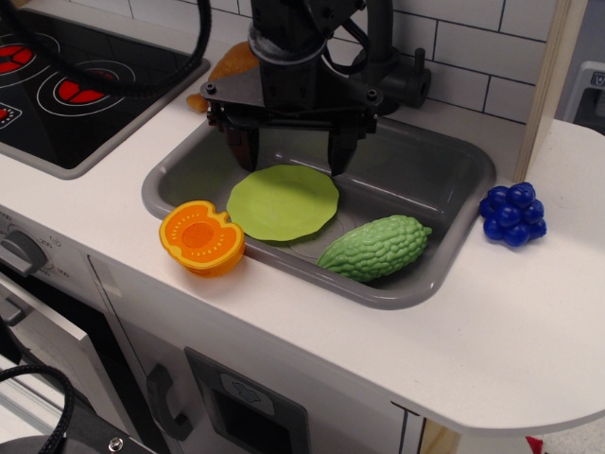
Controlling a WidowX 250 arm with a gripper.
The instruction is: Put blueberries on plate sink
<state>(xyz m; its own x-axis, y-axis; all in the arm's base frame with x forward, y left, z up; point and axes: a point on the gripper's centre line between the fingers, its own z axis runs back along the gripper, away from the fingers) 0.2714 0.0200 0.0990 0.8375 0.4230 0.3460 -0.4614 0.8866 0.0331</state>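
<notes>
The blueberries [512,215] are a glossy dark-blue cluster lying on the white counter to the right of the sink [444,180]. The lime-green plate [282,201] lies flat in the grey sink, at its left front. My gripper [290,151] hangs over the back left of the sink, just above and behind the plate, with its two black fingers apart and nothing between them. It is far to the left of the blueberries.
A bumpy green gourd [374,248] lies in the sink to the right of the plate. An orange halved fruit [201,236] sits on the sink's front left rim. A black stovetop with red rings [76,85] is at the left. The black faucet [402,80] stands behind the sink.
</notes>
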